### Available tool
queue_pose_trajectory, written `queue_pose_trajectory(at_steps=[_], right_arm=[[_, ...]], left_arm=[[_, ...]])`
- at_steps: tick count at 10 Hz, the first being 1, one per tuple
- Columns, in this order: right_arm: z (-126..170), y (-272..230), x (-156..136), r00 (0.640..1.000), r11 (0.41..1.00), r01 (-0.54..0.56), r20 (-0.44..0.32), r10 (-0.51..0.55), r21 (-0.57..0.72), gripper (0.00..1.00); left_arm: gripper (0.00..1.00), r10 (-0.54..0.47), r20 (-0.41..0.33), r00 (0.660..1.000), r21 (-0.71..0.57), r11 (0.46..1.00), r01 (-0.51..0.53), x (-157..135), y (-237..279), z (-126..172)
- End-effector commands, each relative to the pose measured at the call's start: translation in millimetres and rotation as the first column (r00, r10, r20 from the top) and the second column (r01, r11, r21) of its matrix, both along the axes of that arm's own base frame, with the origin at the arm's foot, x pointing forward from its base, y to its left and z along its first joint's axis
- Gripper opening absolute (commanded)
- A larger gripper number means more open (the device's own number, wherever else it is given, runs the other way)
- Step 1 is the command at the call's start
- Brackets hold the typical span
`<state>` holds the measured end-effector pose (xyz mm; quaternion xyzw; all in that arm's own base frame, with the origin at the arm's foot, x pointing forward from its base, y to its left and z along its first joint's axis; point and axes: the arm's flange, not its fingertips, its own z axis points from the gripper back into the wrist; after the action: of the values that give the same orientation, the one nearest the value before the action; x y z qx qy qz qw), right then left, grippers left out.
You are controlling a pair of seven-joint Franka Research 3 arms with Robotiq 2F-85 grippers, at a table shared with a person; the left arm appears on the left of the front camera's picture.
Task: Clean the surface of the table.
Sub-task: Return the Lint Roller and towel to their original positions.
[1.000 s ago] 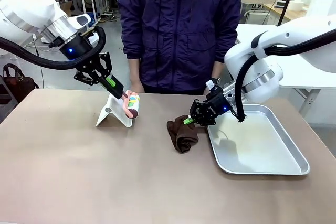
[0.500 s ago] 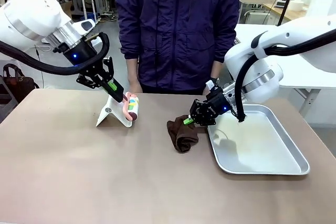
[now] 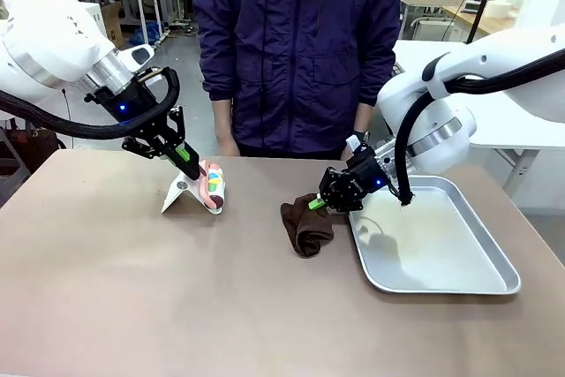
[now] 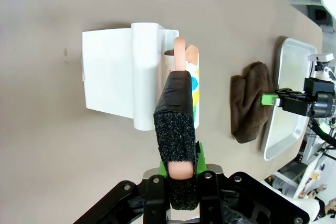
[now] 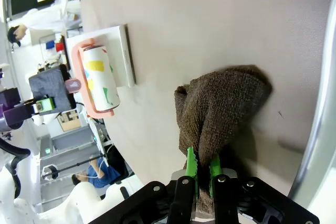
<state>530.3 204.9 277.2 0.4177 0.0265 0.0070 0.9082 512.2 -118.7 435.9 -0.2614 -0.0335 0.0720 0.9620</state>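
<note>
Two-arm table cleaning, seen from the robot's side. The table (image 3: pixel 177 306), a broad matte taupe slab, spans the whole foreground and carries every other item; all places below are given relative to the metal tray (image 3: pixel 459 284), a shiny shallow pan with rounded corners.

The right gripper (image 3: pixel 320 203), just left of the tray's far-left rim, is clenched on a brown cloth (image 3: pixel 305 229). The cloth is soft, nubby and folded, and droops onto the tabletop, probably so it can be dragged as a wipe.

Well to the tray's left, the left gripper (image 3: pixel 190 158) grasps the foam-padded handle of a lint roller (image 3: pixel 212 184). The roller has a pink frame and a white drum with coloured patches. It rests against a white stand (image 3: pixel 181 192) of smooth bent plastic, apparently being docked or lifted from it.

A person (image 3: pixel 300 50) stands at the far edge.
</note>
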Motion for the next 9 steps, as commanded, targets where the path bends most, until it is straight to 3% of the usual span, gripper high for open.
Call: queue_pose_trajectory(at_steps=[1, 4, 9], right_arm=[[0, 0, 0, 1.000, 1.000, 0.011, 0.006, -0.011, -0.005, 0.10], [0, 0, 0, 1.000, 1.000, 0.011, 0.006, -0.011, -0.005, 0.10], [0, 0, 0, 1.000, 1.000, 0.011, 0.006, -0.011, -0.005, 0.10]], left_arm=[[0.20, -0.011, -0.023, 1.000, 0.014, 1.000, 0.011, 5, -3, 1], [0.20, -0.084, -0.026, 0.996, 0.024, 0.996, 0.085, 17, 0, 0], [0.20, -0.114, -0.039, 0.993, 0.031, 0.993, 0.116, 27, 1, -8]])
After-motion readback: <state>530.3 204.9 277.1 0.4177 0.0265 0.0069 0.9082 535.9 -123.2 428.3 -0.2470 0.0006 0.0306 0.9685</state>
